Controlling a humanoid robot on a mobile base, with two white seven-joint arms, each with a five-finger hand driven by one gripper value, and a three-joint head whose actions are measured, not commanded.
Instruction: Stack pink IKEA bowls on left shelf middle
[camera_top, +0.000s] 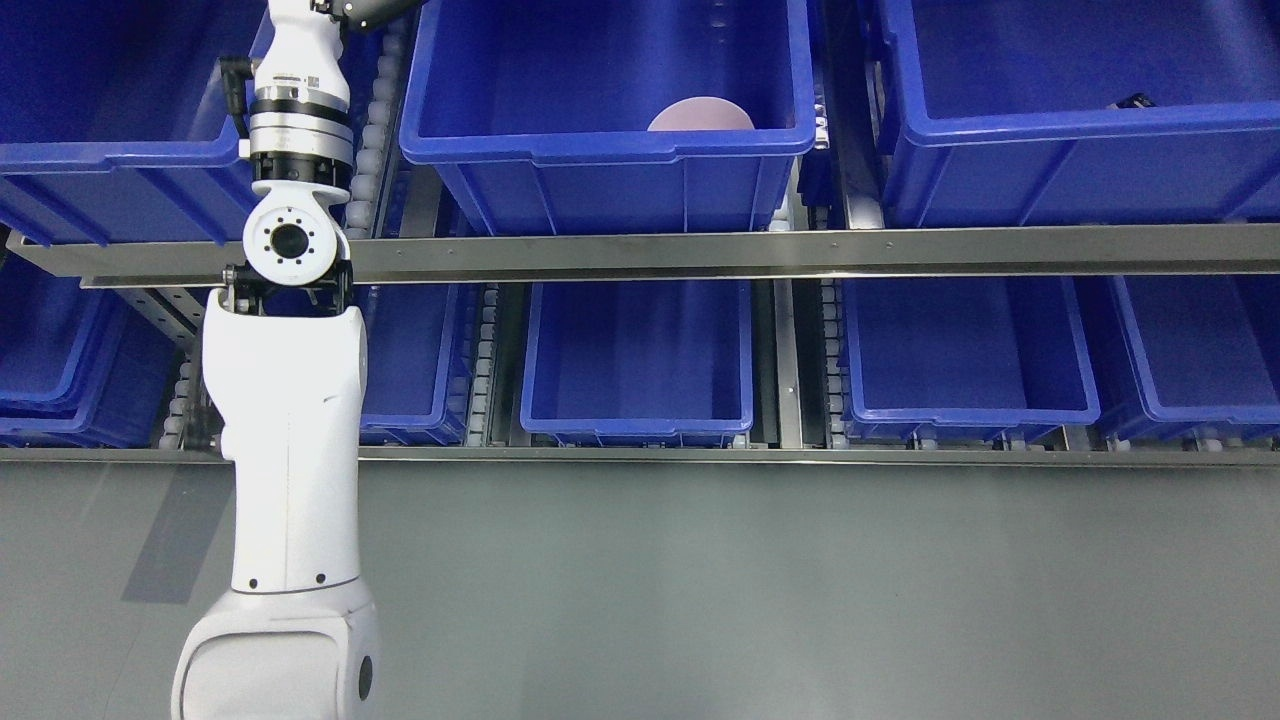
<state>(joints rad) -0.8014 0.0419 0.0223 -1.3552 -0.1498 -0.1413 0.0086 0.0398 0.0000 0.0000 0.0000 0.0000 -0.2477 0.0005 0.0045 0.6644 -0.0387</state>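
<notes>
My left arm (285, 400) goes straight up on the left, and the hand is cut off at the top edge, so I can't tell its grip. Next over, one pink bowl (700, 115) sits in the upper middle bin (610, 150), probably the stacking spot. Only one bowl visible.

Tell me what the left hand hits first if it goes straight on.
Cannot tell: the left hand is cut off above the top edge. Its arm rises between the left upper bin and the middle bin holding the pink bowl; what lies ahead is unseen.
</notes>
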